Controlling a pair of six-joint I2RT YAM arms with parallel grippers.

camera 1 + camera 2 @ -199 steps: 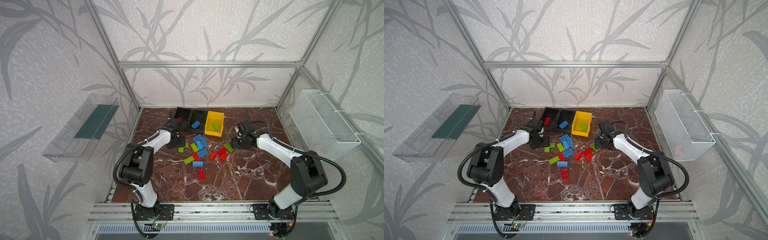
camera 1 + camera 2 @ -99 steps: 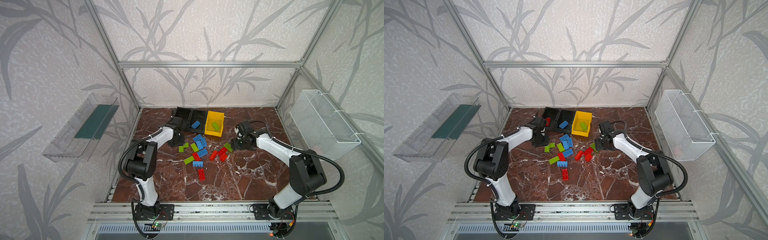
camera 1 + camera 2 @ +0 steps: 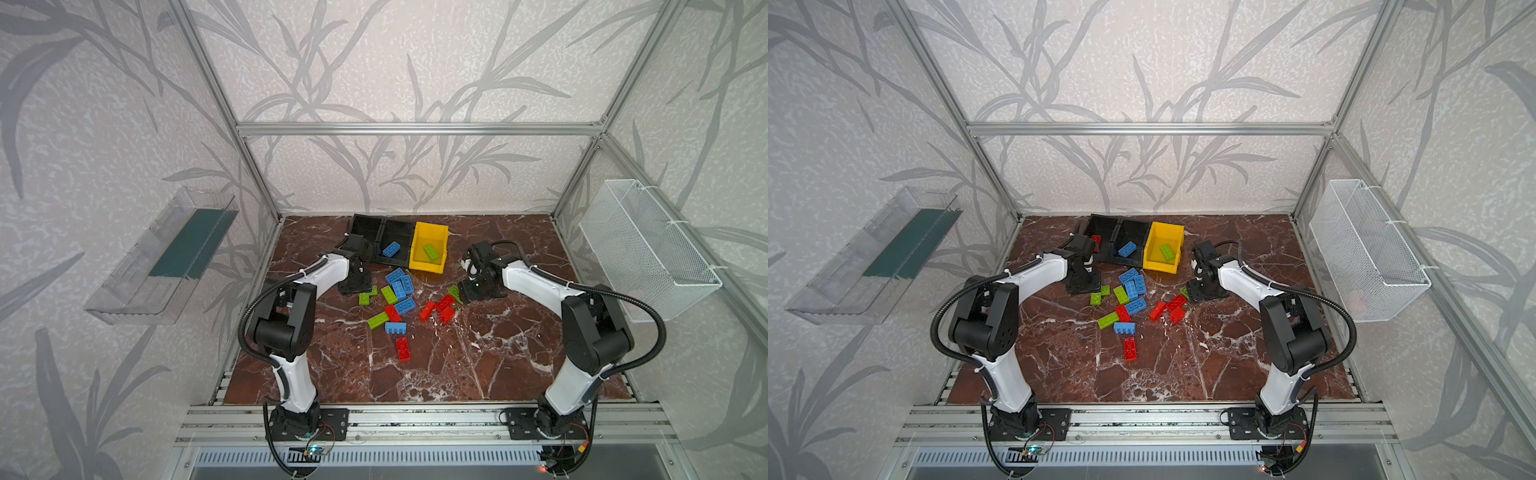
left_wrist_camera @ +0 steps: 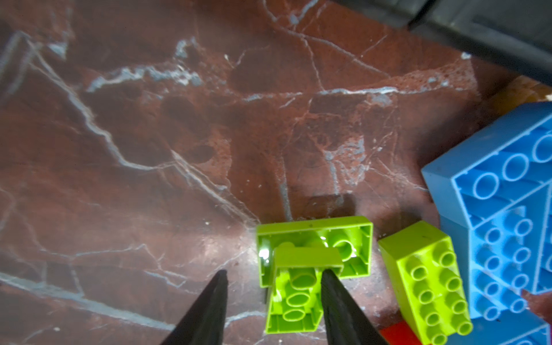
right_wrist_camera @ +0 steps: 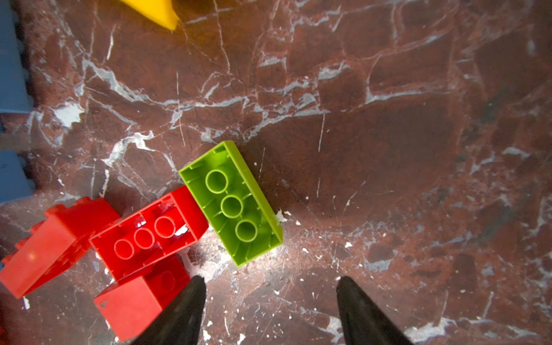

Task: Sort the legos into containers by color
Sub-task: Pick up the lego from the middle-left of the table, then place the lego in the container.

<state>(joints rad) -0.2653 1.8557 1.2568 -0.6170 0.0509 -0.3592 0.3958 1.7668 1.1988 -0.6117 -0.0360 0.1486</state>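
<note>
marble tabletop point(image 3: 478, 365) strewn with legos point(image 3: 398, 291), leaf-patterned walls point(image 3: 395, 62) around, both jaws parted.

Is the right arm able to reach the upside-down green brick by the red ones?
Probably yes. The green brick lies just ahead of the open right pincer, with nothing on it. A red brick touches one long side and may get nudged.

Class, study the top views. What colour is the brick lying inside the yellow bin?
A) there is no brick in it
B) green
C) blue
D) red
B: both top views show a single green brick lying inside the yellow bin, while the blue brick sits in the black bin next to it.
</note>
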